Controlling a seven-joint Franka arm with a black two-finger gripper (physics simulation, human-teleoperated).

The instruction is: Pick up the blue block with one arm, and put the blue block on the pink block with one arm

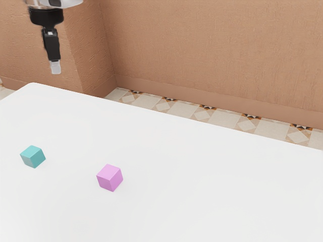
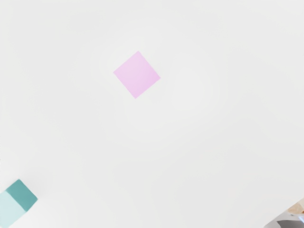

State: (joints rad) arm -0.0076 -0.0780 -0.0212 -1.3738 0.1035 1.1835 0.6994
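We cannot tell how open our empty hand [image 1: 54, 67] is; dropping misaligned, it could shove the blue block [image 1: 33, 156] aside.

Blue cube block [image 1: 33, 156] and pink cube block [image 1: 110, 177] are set on the white flat table [image 1: 212, 166], well apart. Blue cube block is placed toward the exterior view's left, pink cube block to its right, slightly nearer the camera. Black two-finger gripper [image 1: 55, 67] is hung high above the table's far left.

Apart (on tabletop [image 1: 212, 171]): blue block [image 1: 33, 156], pink block [image 1: 109, 177]
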